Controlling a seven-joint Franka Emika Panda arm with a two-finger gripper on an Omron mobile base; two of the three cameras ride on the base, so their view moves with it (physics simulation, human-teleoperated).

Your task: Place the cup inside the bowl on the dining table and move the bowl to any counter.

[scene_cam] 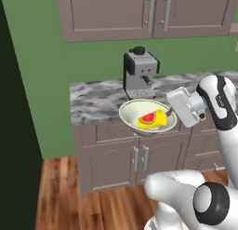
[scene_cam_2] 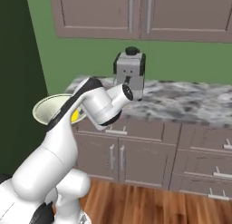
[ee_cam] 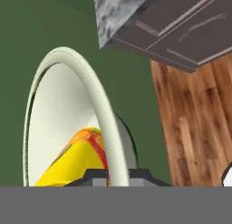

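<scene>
Gripper (ee_cam: 115, 175) pinches the rim of the bowl (scene_cam: 132, 113), held in the air just off the counter (scene_cam: 95, 101), the cup (scene_cam: 153, 119) lying inside it.

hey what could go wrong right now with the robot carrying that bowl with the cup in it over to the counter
1. The gripper pinches the bowl by its thin rim on one side only, so the bowl may tip or slip out.
2. The cup lies on its side inside the bowl; a tilt might roll it out.
3. The bowl hangs at the front edge of the counter, near the coffee machine; set down too early, it may fall to the floor.
</scene>
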